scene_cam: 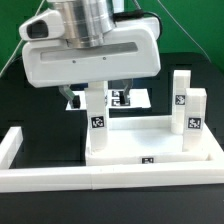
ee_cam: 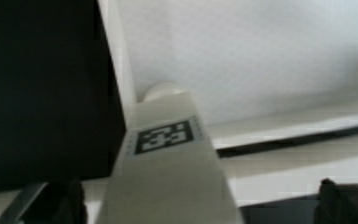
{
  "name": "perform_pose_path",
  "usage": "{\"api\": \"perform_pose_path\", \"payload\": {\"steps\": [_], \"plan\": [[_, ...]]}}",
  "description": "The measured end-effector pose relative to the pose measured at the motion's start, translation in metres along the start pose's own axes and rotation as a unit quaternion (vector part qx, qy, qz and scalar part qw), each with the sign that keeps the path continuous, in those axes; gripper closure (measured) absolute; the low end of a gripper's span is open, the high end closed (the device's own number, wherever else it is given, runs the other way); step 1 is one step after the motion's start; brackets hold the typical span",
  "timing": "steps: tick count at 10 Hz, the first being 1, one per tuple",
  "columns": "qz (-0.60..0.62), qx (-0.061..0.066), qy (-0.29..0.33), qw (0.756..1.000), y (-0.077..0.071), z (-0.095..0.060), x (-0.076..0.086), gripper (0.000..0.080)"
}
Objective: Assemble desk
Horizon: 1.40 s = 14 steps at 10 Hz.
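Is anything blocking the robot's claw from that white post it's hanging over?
Nothing visible does. The gripper sits right above the upright leg on the tabletop. In the wrist view the leg rises between the two fingertips, with no other part in between.

White border frame (scene_cam: 45,178) on black table (scene_cam: 20,110), marker board (scene_cam: 136,99) behind
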State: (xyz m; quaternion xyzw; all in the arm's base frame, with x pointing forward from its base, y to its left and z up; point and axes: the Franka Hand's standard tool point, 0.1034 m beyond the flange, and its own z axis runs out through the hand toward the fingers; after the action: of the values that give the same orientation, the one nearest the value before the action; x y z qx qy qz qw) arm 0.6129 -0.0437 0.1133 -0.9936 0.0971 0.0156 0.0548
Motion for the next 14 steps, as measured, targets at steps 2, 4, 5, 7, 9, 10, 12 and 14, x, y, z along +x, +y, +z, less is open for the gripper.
{"api": "perform_pose_path", "payload": {"steps": [2, 4, 5, 7, 9, 10, 12, 14], "plan": [[0.019, 0.001, 0.000, 1.000, 0.000, 0.000, 0.000, 0.0272], [0.086, 0.000, 0.000, 0.996, 0.002, 0.000, 0.000, 0.0408], [0.144, 0.000, 0.000, 0.990, 0.002, 0.001, 0.000, 0.0507], [0.265, 0.002, -0.001, 0.964, 0.002, 0.002, 0.002, 0.0508], [0.442, 0.027, -0.011, 0.896, 0.002, 0.001, 0.005, 0.0508], [0.477, 0.034, -0.012, 0.878, 0.001, 0.000, 0.008, 0.0508], [0.462, 0.033, -0.013, 0.886, 0.001, 0.001, 0.008, 0.0508], [0.310, 0.026, 0.003, 0.950, 0.003, 0.002, 0.010, 0.0508]]}}
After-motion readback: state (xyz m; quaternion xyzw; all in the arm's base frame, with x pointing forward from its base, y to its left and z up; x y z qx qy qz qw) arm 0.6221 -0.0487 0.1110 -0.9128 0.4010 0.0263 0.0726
